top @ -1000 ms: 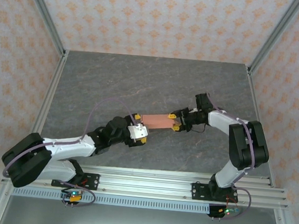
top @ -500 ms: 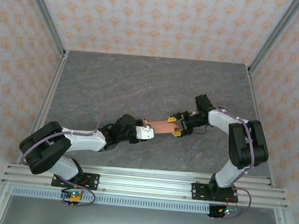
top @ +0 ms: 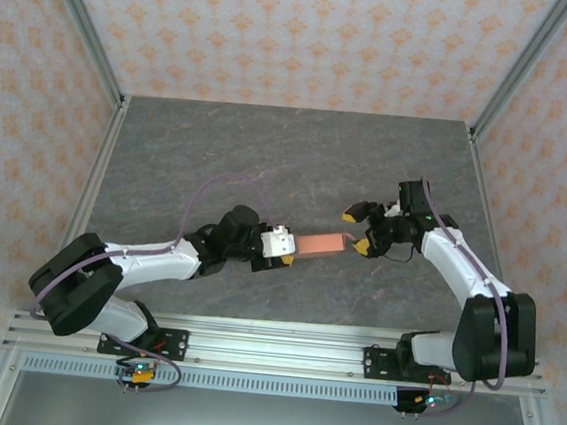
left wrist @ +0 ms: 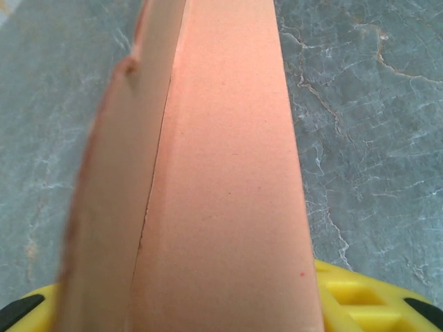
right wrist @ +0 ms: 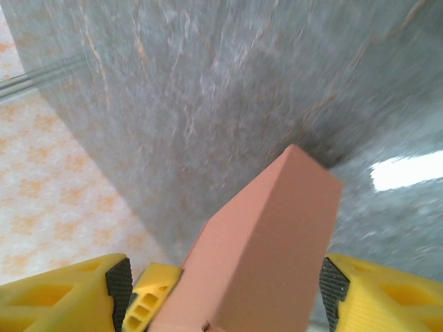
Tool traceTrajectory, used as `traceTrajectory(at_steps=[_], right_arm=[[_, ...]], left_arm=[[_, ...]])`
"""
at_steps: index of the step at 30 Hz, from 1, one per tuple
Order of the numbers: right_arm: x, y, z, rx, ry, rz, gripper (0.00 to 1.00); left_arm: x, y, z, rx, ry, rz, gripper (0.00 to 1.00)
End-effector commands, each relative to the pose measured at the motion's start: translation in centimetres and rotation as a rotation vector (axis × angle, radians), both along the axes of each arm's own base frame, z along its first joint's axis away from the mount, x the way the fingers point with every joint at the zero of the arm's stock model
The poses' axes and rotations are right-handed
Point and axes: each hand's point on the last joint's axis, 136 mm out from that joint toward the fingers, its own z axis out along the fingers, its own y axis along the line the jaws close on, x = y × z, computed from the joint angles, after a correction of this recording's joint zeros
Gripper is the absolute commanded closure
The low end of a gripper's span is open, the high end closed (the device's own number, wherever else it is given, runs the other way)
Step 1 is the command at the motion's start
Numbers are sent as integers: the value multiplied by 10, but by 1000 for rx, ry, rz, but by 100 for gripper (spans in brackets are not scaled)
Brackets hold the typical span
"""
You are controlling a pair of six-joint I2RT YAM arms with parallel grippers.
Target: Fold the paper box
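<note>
The paper box [top: 321, 244] is a salmon-orange, long flat box with a flap standing open, held just above the grey table [top: 268, 161]. My left gripper [top: 282, 246] is shut on its left end; in the left wrist view the box [left wrist: 221, 194] runs away from the camera, with a yellow finger [left wrist: 367, 297] at its right side. My right gripper [top: 356, 231] stands open around the box's right end. In the right wrist view the box [right wrist: 270, 242] lies between the black pads [right wrist: 119, 277], with a clear gap on the left and very little room on the right.
Aluminium rails [top: 281, 338] run along the near edge. Patterned walls [top: 301, 33] with metal posts close in the table on the other three sides. Bare tabletop lies behind the box and to both sides.
My left gripper reached in and closed on the box's left end. My right gripper let go, opened and drew back a little to the right, its arm swinging out.
</note>
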Motion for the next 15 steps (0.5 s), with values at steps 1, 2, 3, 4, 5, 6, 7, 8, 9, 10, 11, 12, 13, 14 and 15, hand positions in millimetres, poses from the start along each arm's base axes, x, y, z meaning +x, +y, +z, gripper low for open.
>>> traceTrajectory(at_steps=[1, 2, 3, 4, 5, 6, 7, 8, 9, 10, 11, 12, 13, 14, 15], right_arm=[[-1, -40, 2, -302, -138, 50, 27], [0, -47, 8, -350, -188, 61, 27], [0, -51, 17, -388, -262, 83, 27], [0, -53, 24, -417, -331, 104, 28], [0, -56, 30, -453, -405, 124, 28], [-3, -61, 36, -492, -469, 135, 29], [-4, -62, 40, -518, -527, 153, 30], [-7, -57, 44, -522, -603, 202, 33], [-9, -53, 48, -546, -679, 260, 42], [-11, -49, 49, -579, -721, 309, 46], [-14, -44, 48, -622, -767, 390, 49], [-16, -39, 46, -653, -799, 460, 49], [-16, -36, 44, -669, -820, 507, 49], [-15, -32, 40, -682, -835, 549, 49], [-13, -30, 38, -683, -844, 568, 49]], left_arm=[[-3, -2, -6, -19, 129, 8, 52], [-4, -2, -10, -16, 147, 7, 52], [-4, -2, -11, -13, 153, 9, 52], [-3, -3, -11, -13, 156, 12, 51], [-1, -3, -10, -12, 164, 14, 51], [2, -3, -9, -10, 177, 15, 51], [5, -3, -9, -6, 194, 20, 51], [10, -3, -12, 8, 215, 29, 51], [14, -2, -16, 30, 231, 38, 51], [16, -2, -18, 43, 239, 37, 51], [17, -3, -21, 51, 246, 26, 52], [16, -4, -22, 59, 245, 6, 52], [15, -5, -23, 62, 246, -4, 52], [15, -6, -23, 65, 246, -9, 52], [15, -5, -24, 68, 249, -13, 52]])
